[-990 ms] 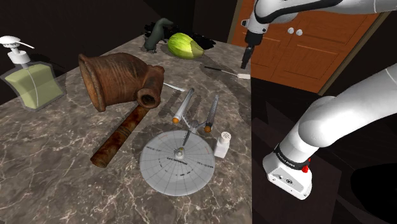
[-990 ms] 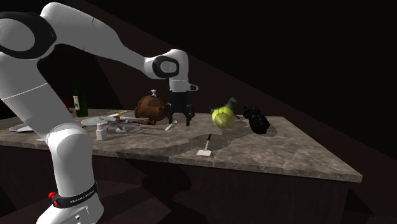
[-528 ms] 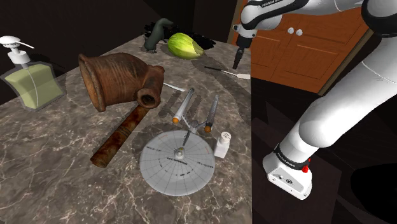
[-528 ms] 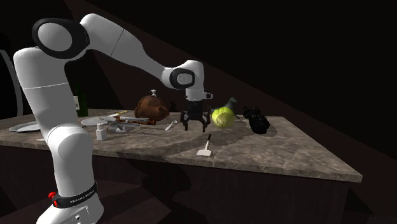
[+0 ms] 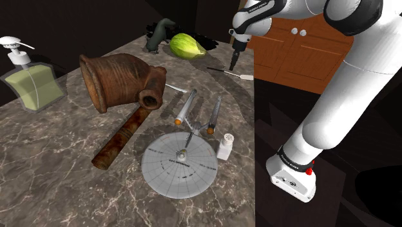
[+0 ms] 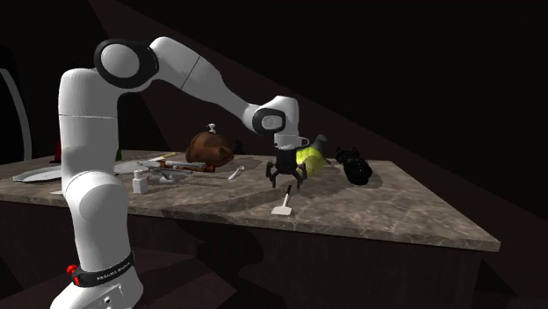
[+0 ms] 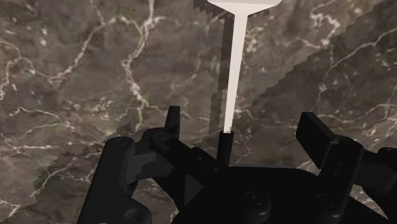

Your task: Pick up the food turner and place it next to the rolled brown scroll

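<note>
My gripper (image 7: 245,130) hangs open over the food turner (image 7: 233,70), its thin handle nearer one finger; closing unevenly could, I judge, skid it across the marble counter (image 7: 95,76).

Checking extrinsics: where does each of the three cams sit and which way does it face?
Shoulder view: high beside the arm and its base, looking down over the counter; arm rises at right.
Second exterior view: low off the counter's edge, looking across it; whole arm in frame.
Wrist view: on the hand, facing down at the counter; open fingers straddle the food turner handle.
Shared: gripper and food turner appear in all three.
</note>
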Robot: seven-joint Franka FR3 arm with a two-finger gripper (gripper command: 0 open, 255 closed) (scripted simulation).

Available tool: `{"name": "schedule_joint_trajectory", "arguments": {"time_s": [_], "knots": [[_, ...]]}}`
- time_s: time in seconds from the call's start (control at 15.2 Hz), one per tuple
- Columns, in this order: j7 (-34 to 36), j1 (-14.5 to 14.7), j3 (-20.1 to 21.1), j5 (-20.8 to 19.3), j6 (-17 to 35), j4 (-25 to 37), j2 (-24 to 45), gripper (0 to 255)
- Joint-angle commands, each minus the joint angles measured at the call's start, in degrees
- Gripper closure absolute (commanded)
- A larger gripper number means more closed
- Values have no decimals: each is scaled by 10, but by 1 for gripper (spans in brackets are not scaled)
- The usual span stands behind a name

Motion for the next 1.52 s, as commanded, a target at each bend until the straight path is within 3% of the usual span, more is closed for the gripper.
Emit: {"name": "schedule_joint_trajectory", "arguments": {"time_s": [0.0,0.73,0.79,1.45], "knots": [[-5,-1,1,6,15,-6,9,0],[-12,-2,3,16,39,-17,25,0],[-12,-2,3,16,39,-17,25,255],[-9,-1,2,13,32,-13,20,255]]}}
